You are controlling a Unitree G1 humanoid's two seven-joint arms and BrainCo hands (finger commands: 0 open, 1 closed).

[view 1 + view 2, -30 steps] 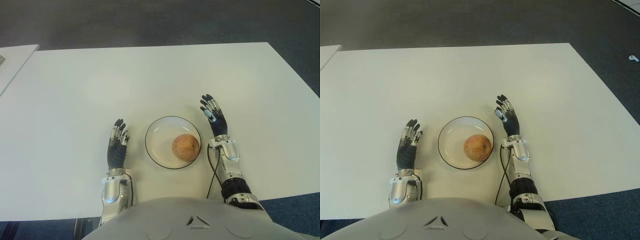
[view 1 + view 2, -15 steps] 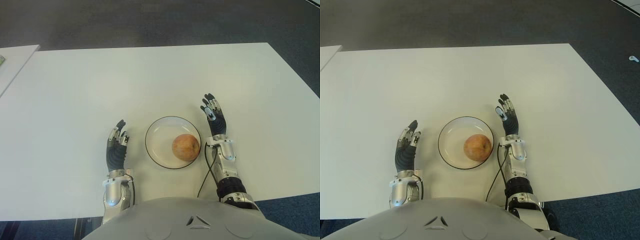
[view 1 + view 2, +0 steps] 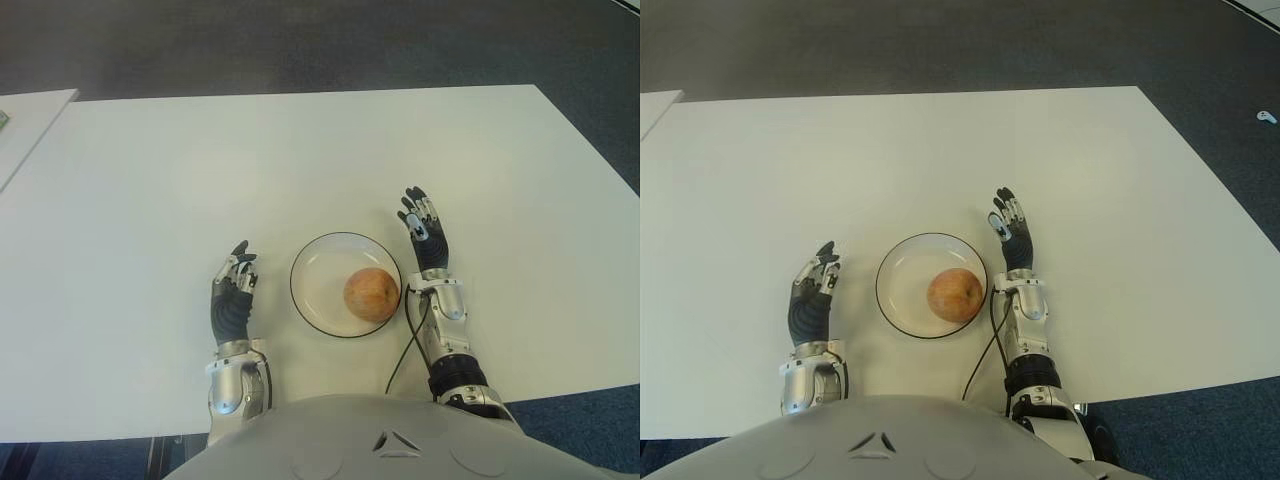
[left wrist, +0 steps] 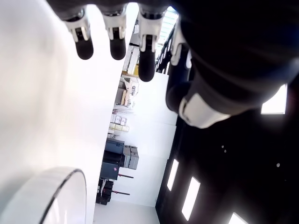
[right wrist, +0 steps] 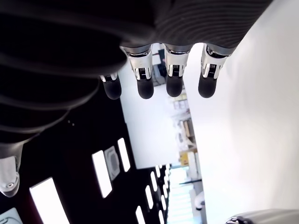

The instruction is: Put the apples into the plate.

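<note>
Beside the plate, on its right, your right hand shows with fingers straight and spread, holding nothing. On the plate's left, well clear of the rim, your left hand is also empty, its fingers loosely extended with the tips bent a little forward. Neither palm touches the table.

Between the two hands the apple sits inside the plate, toward its right side, near the right wrist. A black cable loops beside the right forearm, close to the plate's rim.

Outward from there you have a broad white table, and a second white surface just shows at the far left. Dark carpet lies beyond the table, with a small pale object on it far to the right.

Against a second ago, your right arm has barely moved and the cable now bows further out. Your left fingertips have curled slightly and the hand has barely moved. Apple and plate have not moved.
</note>
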